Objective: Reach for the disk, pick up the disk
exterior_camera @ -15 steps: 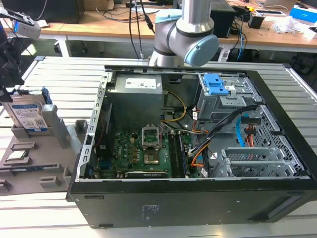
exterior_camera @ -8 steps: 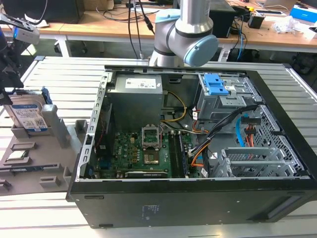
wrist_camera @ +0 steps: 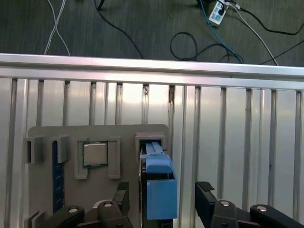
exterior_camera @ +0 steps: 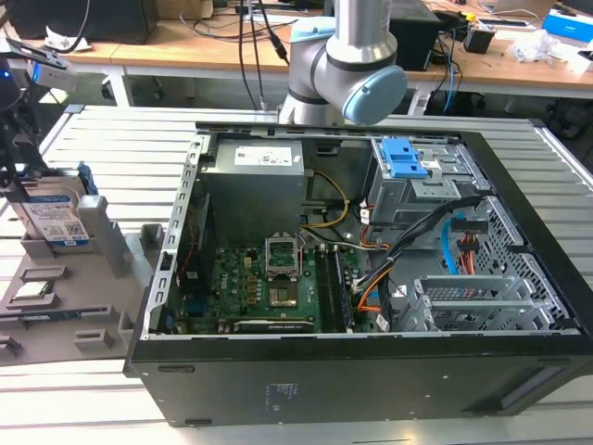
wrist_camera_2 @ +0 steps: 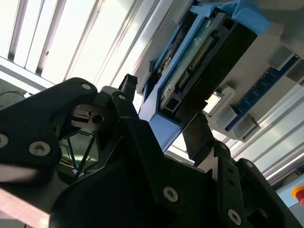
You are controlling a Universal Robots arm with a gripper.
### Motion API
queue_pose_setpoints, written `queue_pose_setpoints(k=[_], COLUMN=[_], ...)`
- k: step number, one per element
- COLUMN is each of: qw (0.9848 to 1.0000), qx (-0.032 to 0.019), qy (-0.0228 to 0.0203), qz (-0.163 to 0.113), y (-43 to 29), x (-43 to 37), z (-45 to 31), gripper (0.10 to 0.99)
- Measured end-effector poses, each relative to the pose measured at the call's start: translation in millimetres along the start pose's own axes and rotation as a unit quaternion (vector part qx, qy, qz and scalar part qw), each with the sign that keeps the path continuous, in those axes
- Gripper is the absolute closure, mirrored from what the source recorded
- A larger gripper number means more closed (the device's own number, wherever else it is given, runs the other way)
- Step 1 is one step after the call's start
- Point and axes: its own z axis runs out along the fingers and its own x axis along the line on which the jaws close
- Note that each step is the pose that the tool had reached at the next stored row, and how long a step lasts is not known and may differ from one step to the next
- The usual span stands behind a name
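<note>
1. Slatted aluminium table [exterior_camera: 120, 139]: carries all the items below.
2. Open black computer case [exterior_camera: 371, 371]: lies on its side at the middle of the table, with its boards and cabling exposed.
3. Robot arm [exterior_camera: 347, 65]: its grey and pale-blue joint stands at the far edge, behind the case.
4. Grey power-supply box [exterior_camera: 255, 190]: sits inside the case on the far side. It bears a white sticker whose print cannot be made out.
5. Grey fixture tray [exterior_camera: 56, 320]: lies on the table at the exterior view's left, just beside the case.
6. Disk [exterior_camera: 54, 218]: stands on edge in a slot of the tray, held in blue caddy rails. A white-and-blue barcode label faces the near side, and its writing is not legible.
7. Gripper [wrist_camera: 163, 187]: positioned over the disk. The fingers [wrist_camera: 203, 190] are spread and straddle the disk [wrist_camera: 159, 190], with a gap showing on each side in the first wrist view. In the second wrist view the fingers [wrist_camera_2: 127, 90] flank the connector edge of the disk [wrist_camera_2: 190, 71].
8. Blue latch [exterior_camera: 405, 158]: sits on the drive bay at the far right of the case.
9. Square silver chip [wrist_camera: 95, 153]: lies in a tray pocket near the disk.
</note>
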Motion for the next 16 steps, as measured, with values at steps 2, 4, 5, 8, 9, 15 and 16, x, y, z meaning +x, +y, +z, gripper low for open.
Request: queue_pose_setpoints(k=[2, 4, 5, 8, 9, 15, 16], qw=[1.0, 1.0, 1.0, 1.0, 1.0, 1.0, 1.0], qx=[0.0, 0.0, 0.0, 0.0, -0.0001, 0.0, -0.0001], qy=[0.0002, 0.0003, 0.0003, 0.0003, 0.0003, 0.0003, 0.0002], qz=[-0.004, -0.006, -0.007, -0.007, -0.007, -0.007, -0.007], y=[0.1, -0.1, -0.1, -0.1, -0.1, -0.1, -0.1], x=[-0.1, -0.1, -0.1, -0.1, -0.1, -0.1, -0.1], z=[1.9, 5.1, 6.8, 7.0, 7.0, 7.0, 7.0], gripper=[0.424, 0.424, 0.424, 0.424, 0.424, 0.569, 0.627])
